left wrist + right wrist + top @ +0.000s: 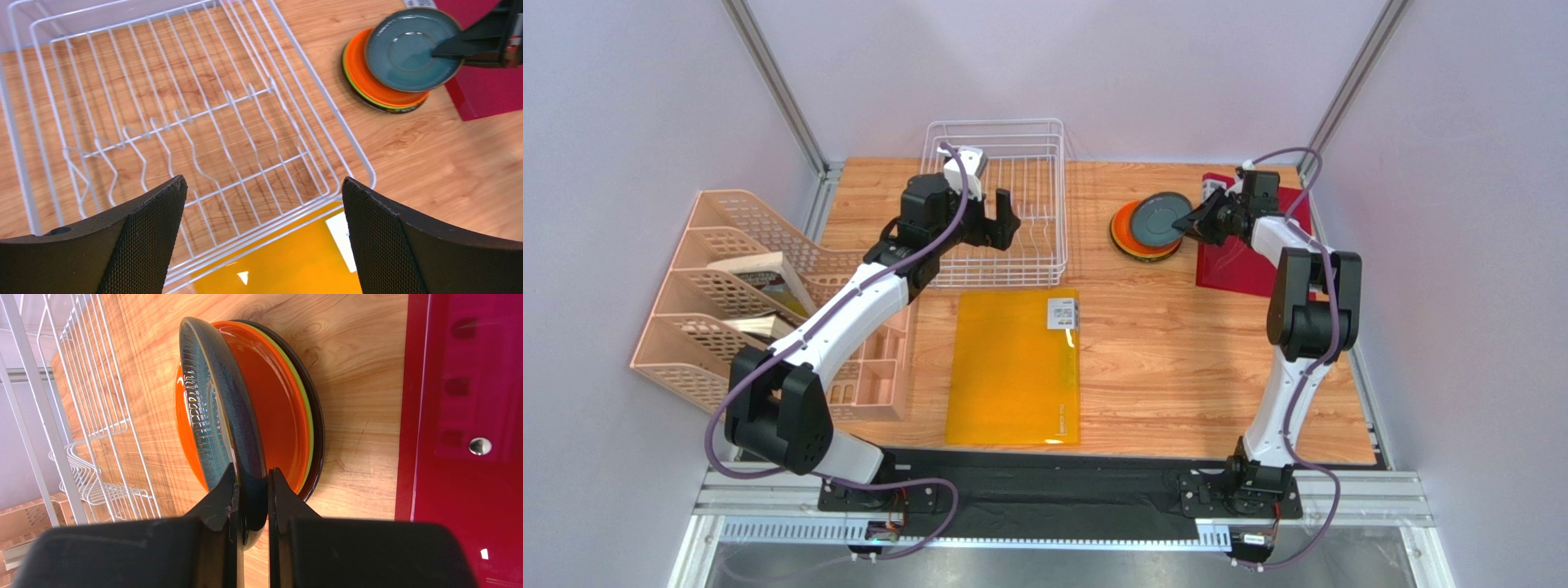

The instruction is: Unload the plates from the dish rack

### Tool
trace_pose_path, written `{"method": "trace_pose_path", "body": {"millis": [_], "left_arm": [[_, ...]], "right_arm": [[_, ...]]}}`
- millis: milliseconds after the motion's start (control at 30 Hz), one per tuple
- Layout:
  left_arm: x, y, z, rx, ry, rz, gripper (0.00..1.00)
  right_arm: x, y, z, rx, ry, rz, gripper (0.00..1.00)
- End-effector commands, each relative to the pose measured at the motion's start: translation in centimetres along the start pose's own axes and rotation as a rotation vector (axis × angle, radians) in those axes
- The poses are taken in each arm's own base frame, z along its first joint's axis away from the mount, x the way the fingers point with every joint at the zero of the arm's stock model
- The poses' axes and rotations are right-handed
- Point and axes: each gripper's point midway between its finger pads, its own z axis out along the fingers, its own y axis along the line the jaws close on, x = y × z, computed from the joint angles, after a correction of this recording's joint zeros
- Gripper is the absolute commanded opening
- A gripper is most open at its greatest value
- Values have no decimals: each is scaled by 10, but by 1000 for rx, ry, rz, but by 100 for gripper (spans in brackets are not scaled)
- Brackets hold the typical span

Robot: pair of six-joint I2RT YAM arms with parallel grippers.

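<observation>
The top camera overlooks the whole table [1161, 355] from behind, the left wrist looks down near the dish rack [184, 119], the right wrist tight on the plates [270, 404], all sharing both.

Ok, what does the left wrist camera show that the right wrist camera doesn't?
Only the left wrist view: the open left tool, the flat yellow plastic folder, and the whole floor of the white wire dish rack, with no plates in it.
Only the right wrist view: a silver stud on the flat red square mat.
Both: the rack, the mat, the wooden table, and the right tool shut on the rim of the dark grey round plate over the orange round plate.
</observation>
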Motion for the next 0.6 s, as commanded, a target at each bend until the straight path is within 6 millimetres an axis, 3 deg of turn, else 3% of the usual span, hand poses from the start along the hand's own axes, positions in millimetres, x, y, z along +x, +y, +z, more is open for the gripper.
{"method": "trace_pose_path", "body": {"millis": [0, 233, 567], "left_arm": [[-9, 16, -10, -92, -32, 59, 100], [-7, 25, -10, -139, -40, 51, 100], [-7, 25, -9, -145, -41, 42, 100]], "right_arm": [[-20, 31, 0, -82, -25, -72, 0], [-5, 31, 13, -56, 28, -112, 7], [10, 24, 10, 80, 49, -196, 44]]}}
